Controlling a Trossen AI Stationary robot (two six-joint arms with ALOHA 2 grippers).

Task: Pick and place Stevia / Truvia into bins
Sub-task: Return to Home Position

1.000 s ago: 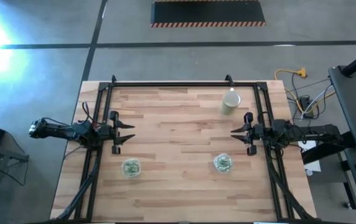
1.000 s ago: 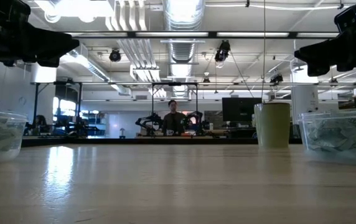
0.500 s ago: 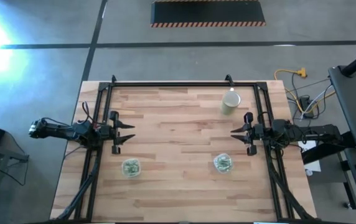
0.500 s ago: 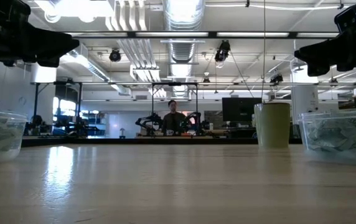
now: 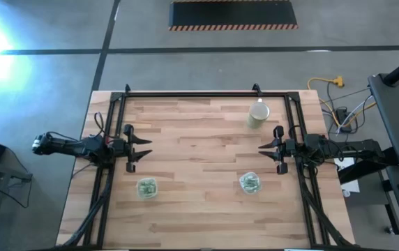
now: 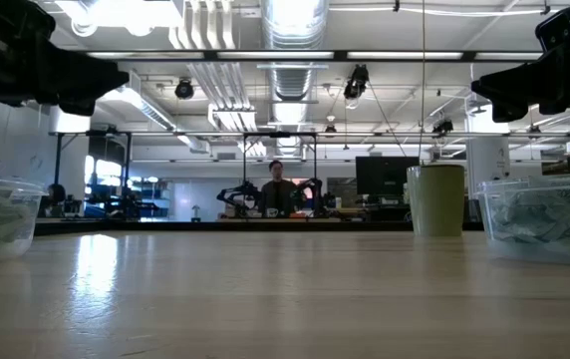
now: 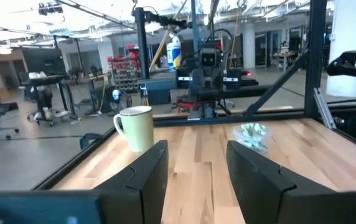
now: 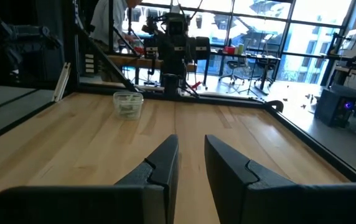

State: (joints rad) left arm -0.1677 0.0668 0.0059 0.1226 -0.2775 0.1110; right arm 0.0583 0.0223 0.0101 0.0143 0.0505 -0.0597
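Two clear bins stand on the wooden table, one at the near left (image 5: pixel 146 187) and one at the near right (image 5: pixel 250 183). Each holds pale green-and-white Stevia sachets (image 6: pixel 544 214). My left gripper (image 5: pixel 141 148) hovers level at the table's left side, pointing toward the right edge, open with nothing between its fingers (image 7: pixel 196 168). My right gripper (image 5: pixel 265 150) hovers level at the right side, pointing toward the left edge, with a narrow bare gap between its fingers (image 8: pixel 192 163). Both grippers are well above the tabletop and apart from the bins.
A beige cup (image 5: pixel 258 115) stands at the far right of the table. A black frame (image 5: pixel 192 93) runs along the far edge and both sides. Bare wood lies between the two grippers. A person (image 6: pixel 277 185) is in the room far behind the table.
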